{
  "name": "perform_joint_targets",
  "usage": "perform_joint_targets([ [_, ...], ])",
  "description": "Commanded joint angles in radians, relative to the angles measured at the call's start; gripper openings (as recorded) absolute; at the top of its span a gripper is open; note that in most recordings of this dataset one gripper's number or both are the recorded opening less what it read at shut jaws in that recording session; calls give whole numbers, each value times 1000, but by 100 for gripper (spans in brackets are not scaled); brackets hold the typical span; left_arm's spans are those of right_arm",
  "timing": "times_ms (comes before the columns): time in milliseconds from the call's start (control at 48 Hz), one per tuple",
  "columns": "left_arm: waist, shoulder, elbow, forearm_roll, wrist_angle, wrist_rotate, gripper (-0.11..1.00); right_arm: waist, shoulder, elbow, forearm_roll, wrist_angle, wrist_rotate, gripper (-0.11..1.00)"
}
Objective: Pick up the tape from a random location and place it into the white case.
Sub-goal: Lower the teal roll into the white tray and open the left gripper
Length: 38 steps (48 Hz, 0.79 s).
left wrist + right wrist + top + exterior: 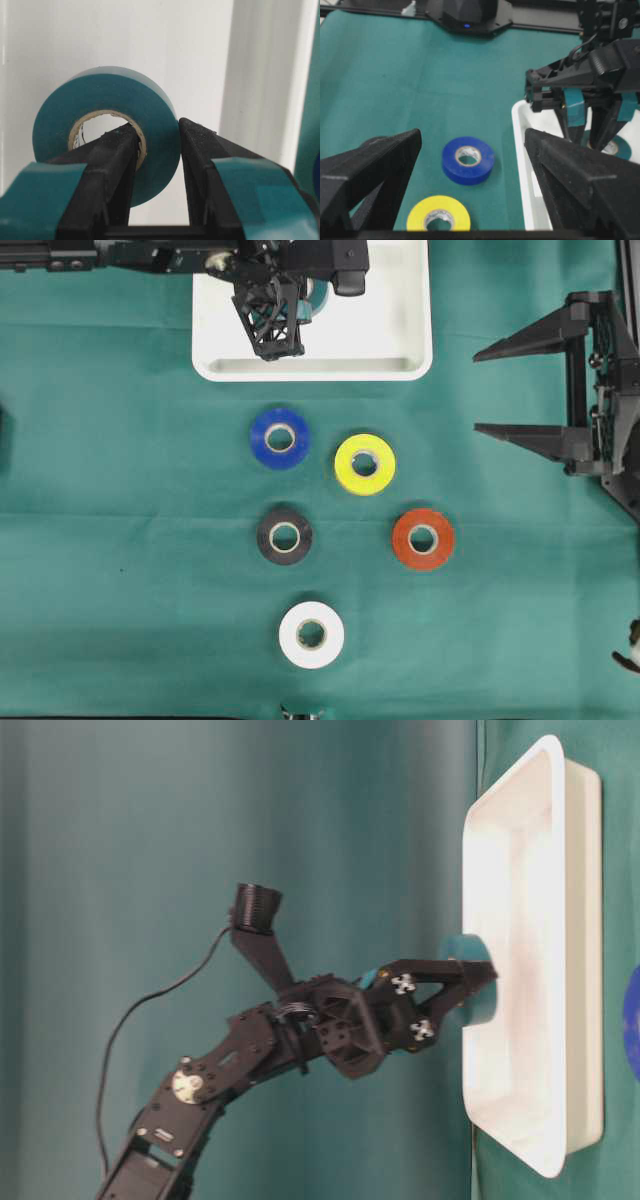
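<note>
Fingers point(200, 150) pinch teal tape point(107, 125) over white case point(410, 360), green cloth point(120, 540).

Tape point(107, 137) held over the white case point(400, 350); five rolls point(365, 464) lie before it

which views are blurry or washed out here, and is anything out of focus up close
Table-level view: turned on its side, the white case glares to near-featureless white. Left wrist view: the fingers and teal tape roll are sharp, the case behind blown out. Right wrist view: the right gripper's near fingers are blurred. Overhead view: sharp, evenly lit.
</note>
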Motion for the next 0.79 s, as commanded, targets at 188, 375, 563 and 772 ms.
perform_joint_targets([
  [188, 14, 49, -8, 2, -54, 3, 21, -5, 9, -25, -2, -6, -2, 92],
  [375, 14, 67, -9, 2, -67, 5, 21, -5, 8, -23, -2, -6, -2, 92],
  [563, 15, 67, -6, -2, -69, 25, 21, -5, 9, -25, -3, -6, -2, 92],
  [772, 15, 69, -14, -3, -67, 28, 21, -5, 9, -25, -3, -6, -2, 92],
])
